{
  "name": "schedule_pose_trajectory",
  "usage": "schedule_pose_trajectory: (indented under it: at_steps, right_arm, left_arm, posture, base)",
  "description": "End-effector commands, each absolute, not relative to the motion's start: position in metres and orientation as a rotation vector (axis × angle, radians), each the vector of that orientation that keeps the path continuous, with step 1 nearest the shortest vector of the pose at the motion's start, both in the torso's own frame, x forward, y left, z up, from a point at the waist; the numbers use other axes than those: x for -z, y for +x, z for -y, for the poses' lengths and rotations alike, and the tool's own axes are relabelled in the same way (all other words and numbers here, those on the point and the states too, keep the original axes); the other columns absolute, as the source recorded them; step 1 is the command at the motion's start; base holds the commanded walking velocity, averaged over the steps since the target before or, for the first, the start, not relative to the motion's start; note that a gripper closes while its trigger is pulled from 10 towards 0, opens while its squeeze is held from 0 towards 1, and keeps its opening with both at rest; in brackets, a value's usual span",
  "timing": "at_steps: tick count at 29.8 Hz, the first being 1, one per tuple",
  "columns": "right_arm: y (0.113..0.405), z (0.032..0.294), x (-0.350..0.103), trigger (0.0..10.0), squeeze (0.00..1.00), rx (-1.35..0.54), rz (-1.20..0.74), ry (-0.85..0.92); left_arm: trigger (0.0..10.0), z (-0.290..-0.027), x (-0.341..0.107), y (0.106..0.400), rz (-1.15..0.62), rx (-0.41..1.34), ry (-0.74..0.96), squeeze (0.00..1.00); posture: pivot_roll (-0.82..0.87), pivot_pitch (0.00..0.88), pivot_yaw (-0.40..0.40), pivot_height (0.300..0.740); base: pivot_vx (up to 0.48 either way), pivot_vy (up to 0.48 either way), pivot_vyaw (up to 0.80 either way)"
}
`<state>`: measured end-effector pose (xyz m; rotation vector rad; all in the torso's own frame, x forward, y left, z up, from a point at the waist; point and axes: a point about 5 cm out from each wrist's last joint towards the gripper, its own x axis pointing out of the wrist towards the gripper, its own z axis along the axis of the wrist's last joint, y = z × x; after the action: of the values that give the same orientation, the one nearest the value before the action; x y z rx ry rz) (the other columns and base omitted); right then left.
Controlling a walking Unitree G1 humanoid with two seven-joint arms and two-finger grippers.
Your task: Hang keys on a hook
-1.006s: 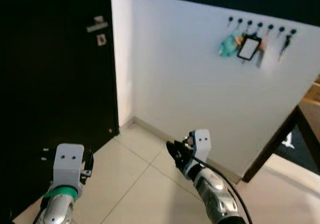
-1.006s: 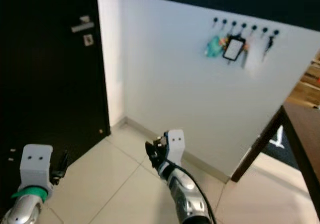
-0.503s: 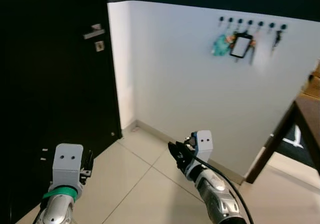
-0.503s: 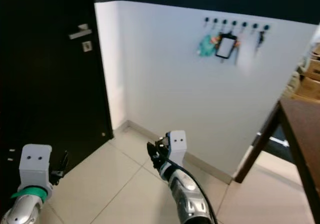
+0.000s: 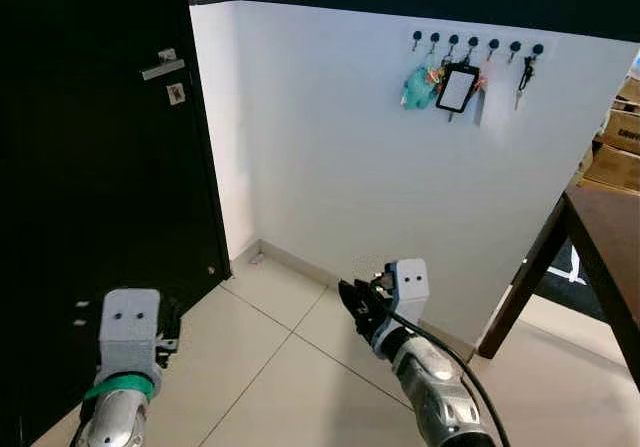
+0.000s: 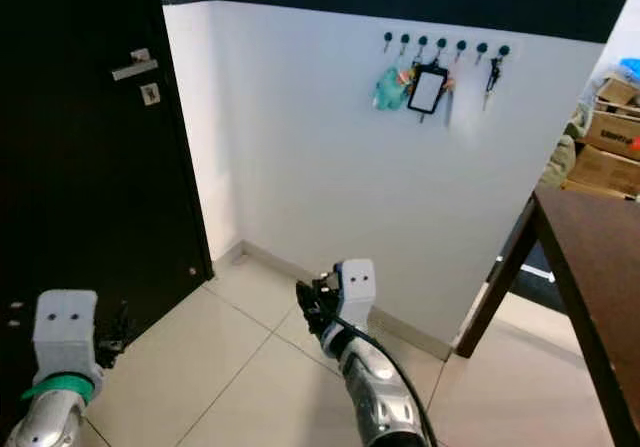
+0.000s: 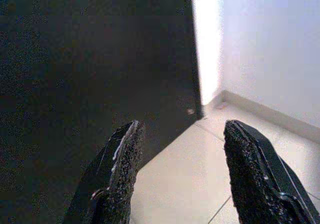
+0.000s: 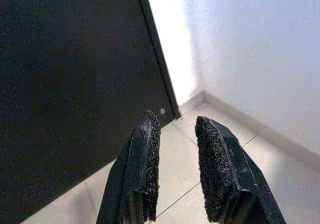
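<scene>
The view has swung, so the hooks (image 5: 475, 42) sit at 1 o'clock, closer to the middle, while the left gripper (image 7: 185, 179) is wide open and empty and the right gripper (image 8: 175, 169) is a bit open, with no keys seen.

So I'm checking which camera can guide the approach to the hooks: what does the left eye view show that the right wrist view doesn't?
Left eye view alone: the row of hooks high on the white wall, with a teal fob, a card holder and a dark key hanging there, the door handle, a brown table and both arms.

Right wrist view alone: a close look along the right gripper, its fingers slightly apart with nothing between them.

Both: the black door, white wall, skirting and tiled floor.
</scene>
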<state>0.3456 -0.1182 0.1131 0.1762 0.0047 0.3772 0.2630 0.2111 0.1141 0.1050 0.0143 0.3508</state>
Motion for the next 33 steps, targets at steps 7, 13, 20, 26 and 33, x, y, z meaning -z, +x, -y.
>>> schedule_pose_trajectory:
  at_steps: [7, 13, 20, 26, 33]
  right_arm:
    - [0.3479, 0.1204, -0.1131, 10.0, 0.0, -0.382, -0.006, 0.146]
    - [0.3481, 0.12, -0.1127, 10.0, 0.0, -0.385, -0.007, 0.135]
    - [0.3466, 0.1215, -0.1104, 10.0, 0.0, -0.385, -0.011, 0.125]
    - [0.3449, 0.1215, -0.1071, 10.0, 0.0, -0.386, -0.021, 0.12]
    - [0.3425, 0.1225, -0.104, 10.0, 0.0, -0.389, -0.019, 0.117]
  left_arm:
    - [10.0, -0.2054, -0.1113, 0.2649, -0.016, -0.337, 0.132, 0.0]
    - [10.0, -0.2054, -0.1099, 0.2631, -0.021, -0.337, 0.127, 0.0]
    - [10.0, -0.2118, -0.1072, 0.2621, -0.023, -0.378, 0.13, 0.0]
    - [10.0, -0.2135, -0.1058, 0.2616, -0.022, -0.391, 0.132, 0.0]
    - [10.0, -0.2111, -0.1046, 0.2629, -0.018, -0.391, 0.14, 0.0]
  posture:
    - [-0.12, 0.0, 0.062, 0.74]
    - [-0.12, 0.0, 0.06, 0.74]
    - [-0.12, 0.0, 0.057, 0.74]
    - [-0.12, 0.0, 0.063, 0.74]
    - [-0.12, 0.0, 0.042, 0.74]
  base:
    - [0.0, -0.069, 0.0]
    - [0.0, -0.32, 0.0]
    - [0.0, 0.0, 0.0]
    - [0.0, 0.0, 0.0]
    - [0.0, 0.0, 0.0]
